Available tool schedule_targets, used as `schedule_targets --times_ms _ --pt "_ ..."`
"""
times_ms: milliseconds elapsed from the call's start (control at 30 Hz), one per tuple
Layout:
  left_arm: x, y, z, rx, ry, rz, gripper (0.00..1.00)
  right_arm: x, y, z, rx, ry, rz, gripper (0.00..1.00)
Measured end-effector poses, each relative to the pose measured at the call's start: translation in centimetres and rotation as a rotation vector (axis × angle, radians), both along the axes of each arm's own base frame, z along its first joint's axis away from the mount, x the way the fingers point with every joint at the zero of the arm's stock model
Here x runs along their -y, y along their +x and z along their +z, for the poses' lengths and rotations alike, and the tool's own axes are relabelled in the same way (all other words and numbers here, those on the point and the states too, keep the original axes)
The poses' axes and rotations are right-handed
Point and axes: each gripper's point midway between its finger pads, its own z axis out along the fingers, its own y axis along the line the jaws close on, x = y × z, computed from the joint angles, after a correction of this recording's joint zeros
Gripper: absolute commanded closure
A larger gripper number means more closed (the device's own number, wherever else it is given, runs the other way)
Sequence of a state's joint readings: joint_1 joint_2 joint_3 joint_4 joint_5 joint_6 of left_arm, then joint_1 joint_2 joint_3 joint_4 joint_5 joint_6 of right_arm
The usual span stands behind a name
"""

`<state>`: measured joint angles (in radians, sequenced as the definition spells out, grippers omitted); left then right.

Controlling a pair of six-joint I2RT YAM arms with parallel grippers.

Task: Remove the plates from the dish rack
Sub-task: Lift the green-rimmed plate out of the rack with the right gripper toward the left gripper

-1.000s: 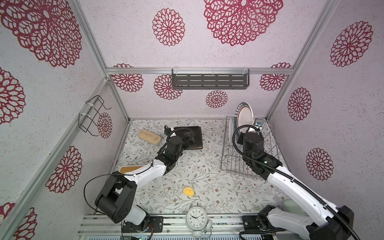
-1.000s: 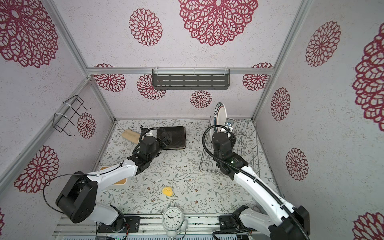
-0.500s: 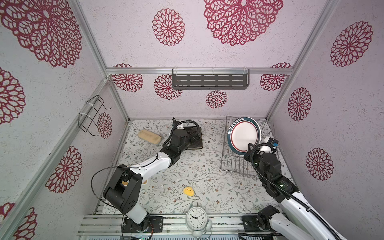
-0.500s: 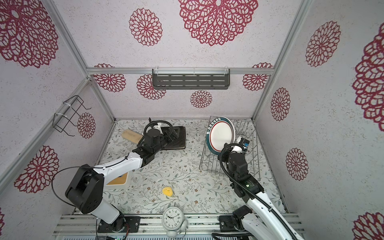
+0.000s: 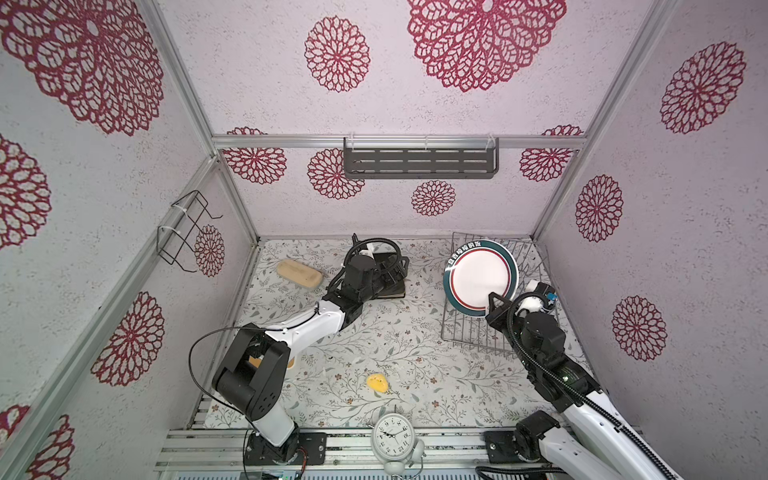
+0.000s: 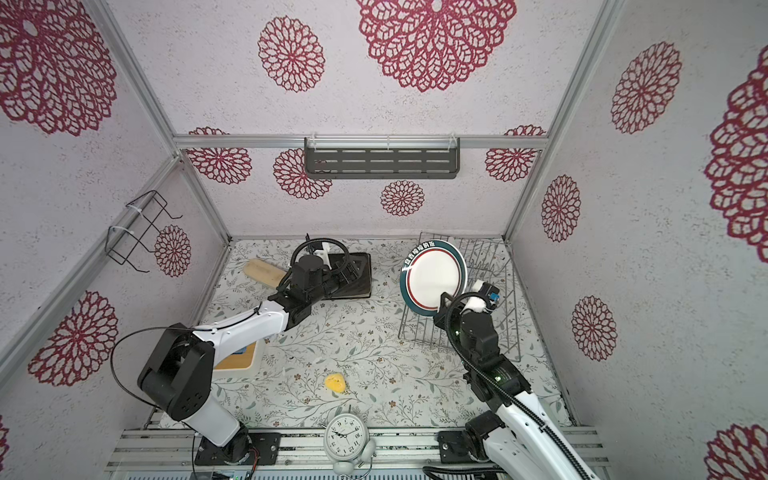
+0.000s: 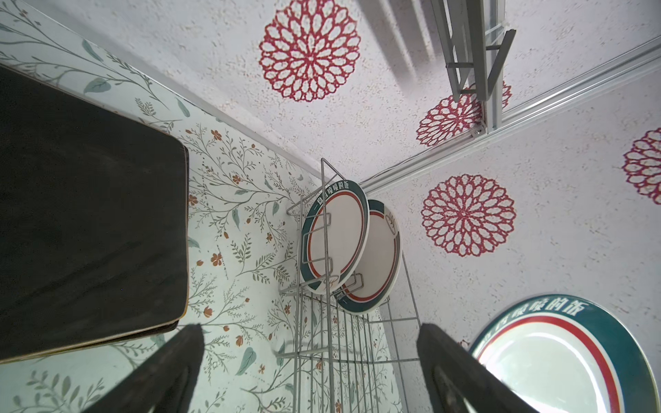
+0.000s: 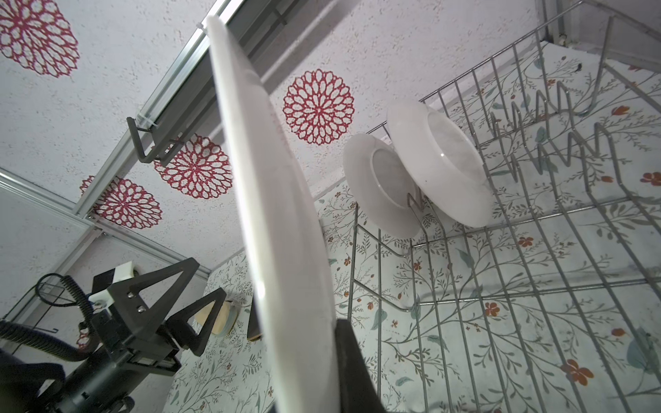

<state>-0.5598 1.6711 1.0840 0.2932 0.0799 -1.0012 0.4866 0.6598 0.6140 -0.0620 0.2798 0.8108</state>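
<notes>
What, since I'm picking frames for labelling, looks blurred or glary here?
Right wrist view: the held plate sits near the lens, soft and washed out, while the dish rack behind is sharp. Left wrist view: glare streaks that plate's white face. Both top views: evenly lit, sharp, no hard shadows.

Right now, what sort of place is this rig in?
Probably a mock kitchen test cell, not a real home: wallpapered panels on aluminium framing, a wire dish rack with plates, and a robot mounting rail in front.
</notes>
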Motion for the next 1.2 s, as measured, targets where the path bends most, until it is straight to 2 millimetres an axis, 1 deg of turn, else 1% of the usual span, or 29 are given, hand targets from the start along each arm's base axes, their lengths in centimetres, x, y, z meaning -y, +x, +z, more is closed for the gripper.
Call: schedule_targets --times_ms 167,233,533,733,867,933,1033,1200 --pt "0.9 -0.1 -0.9 -0.036 -0.027 -0.038 0.01 -0.5 -0.1 -0.4 -0.008 0.026 0.021 1.00" --pt "1.3 -0.2 -0.9 -0.046 -0.045 -0.053 0.00 -0.7 -0.1 -0.7 -0.018 0.034 0.033 1.00" --pt "2.9 -0.9 1.1 -0.015 -0.134 -0.118 0.05 -1.6 0.0 -1.1 -0.039 0.061 0.072 1.00" --pt "4.9 -2.3 1.9 -0.001 -0.167 -0.180 0.13 -2.4 0.4 -1.8 -0.060 0.073 0.100 1.00" --pt "5.6 -2.9 2.4 0.007 -0.188 -0.206 0.17 -2.8 1.0 -2.5 -0.083 0.088 0.107 1.00" --pt "5.8 -3.1 2.2 0.007 -0.195 -0.212 0.19 -2.8 1.4 -2.6 -0.088 0.105 0.102 1.00" --pt "5.8 -3.5 1.5 -0.008 -0.198 -0.215 0.21 -2.5 2.0 -2.4 -0.082 0.137 0.085 1.00" --pt "5.3 -4.0 -0.3 -0.046 -0.200 -0.206 0.26 -2.5 2.9 -1.3 -0.048 0.215 0.077 1.00"
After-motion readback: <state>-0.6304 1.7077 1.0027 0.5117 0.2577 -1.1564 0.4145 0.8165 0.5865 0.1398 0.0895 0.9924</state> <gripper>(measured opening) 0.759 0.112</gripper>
